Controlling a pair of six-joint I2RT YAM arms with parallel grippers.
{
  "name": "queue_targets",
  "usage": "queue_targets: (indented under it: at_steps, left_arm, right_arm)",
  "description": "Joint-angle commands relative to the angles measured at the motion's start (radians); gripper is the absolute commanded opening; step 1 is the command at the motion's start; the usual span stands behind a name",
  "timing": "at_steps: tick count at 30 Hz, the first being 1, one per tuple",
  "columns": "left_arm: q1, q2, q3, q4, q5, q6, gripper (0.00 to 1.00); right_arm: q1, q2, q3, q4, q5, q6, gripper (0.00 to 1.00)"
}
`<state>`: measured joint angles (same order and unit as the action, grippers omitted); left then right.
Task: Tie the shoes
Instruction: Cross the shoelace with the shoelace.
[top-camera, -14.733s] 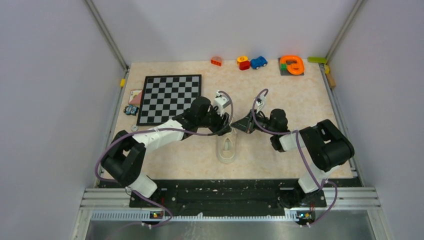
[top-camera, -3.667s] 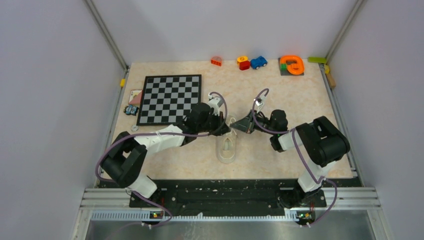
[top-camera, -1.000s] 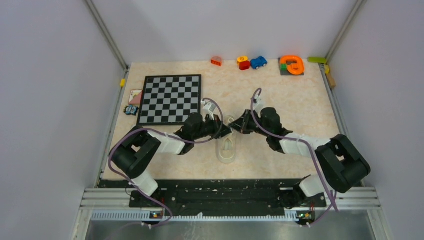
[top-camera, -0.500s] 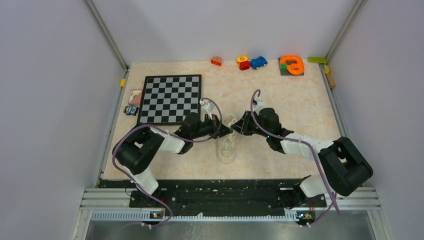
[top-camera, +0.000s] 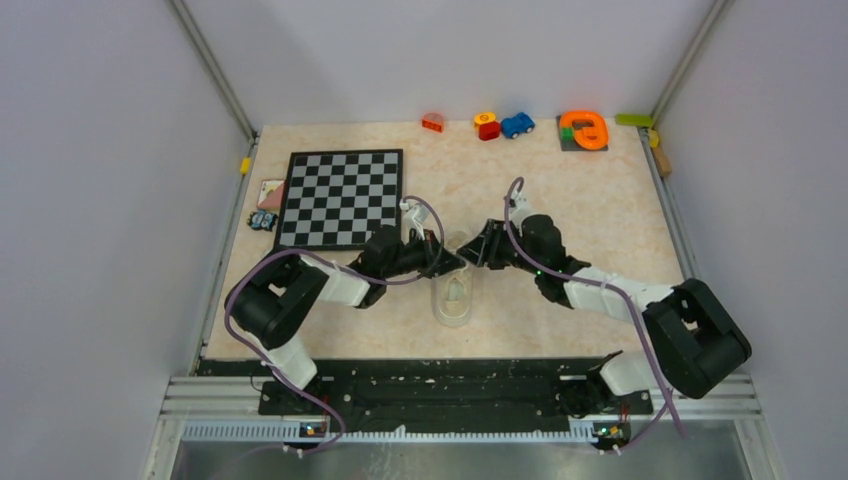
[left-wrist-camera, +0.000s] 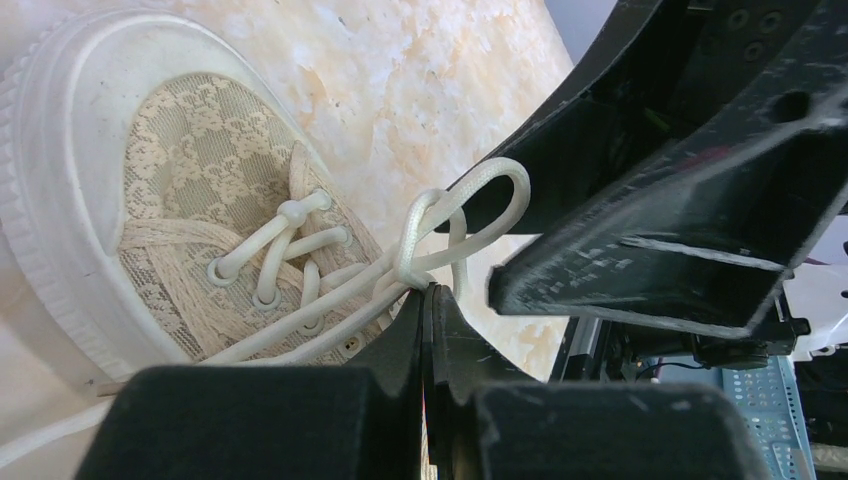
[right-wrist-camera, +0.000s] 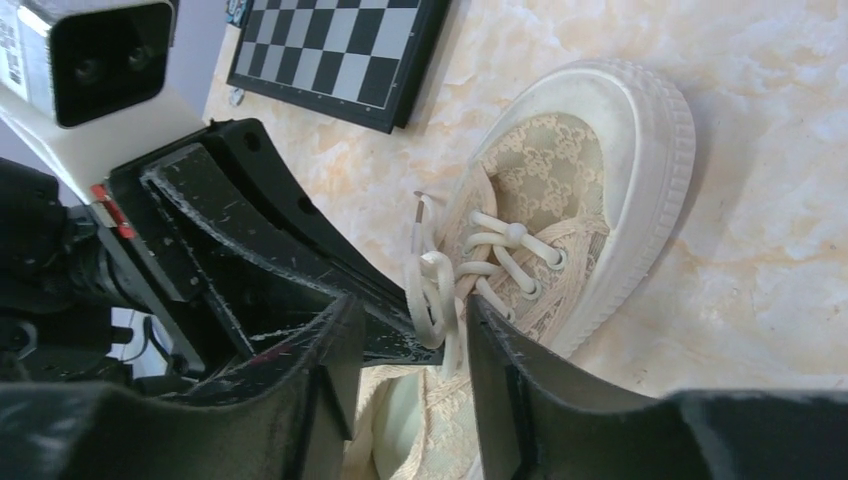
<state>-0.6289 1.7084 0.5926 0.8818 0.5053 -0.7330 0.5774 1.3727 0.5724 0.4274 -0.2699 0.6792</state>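
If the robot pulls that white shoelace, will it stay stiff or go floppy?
Probably floppy: the lace curls into a soft loop where the left gripper pinches it. It may slip, since it looks smooth and round. The shoe is thin lacy fabric, likely light, so a hard tug might drag it.

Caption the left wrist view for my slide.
Left gripper pinches a white lace loop on the cream sneaker, while the right gripper stands open alongside it.
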Motion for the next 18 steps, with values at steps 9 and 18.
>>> queue_targets:
  at_steps: [9,18]
  left_arm:
    - [0.005,-0.006,0.013,-0.002,0.011,0.019,0.00]
    - [0.006,-0.002,0.018,0.000,0.013,0.016,0.00]
  right_arm:
    - [-0.072,-0.105,0.015,0.005,-0.027,-0.010,0.61]
    - [-0.134,-0.217,-0.058,-0.065,-0.003,-0.039,0.47]
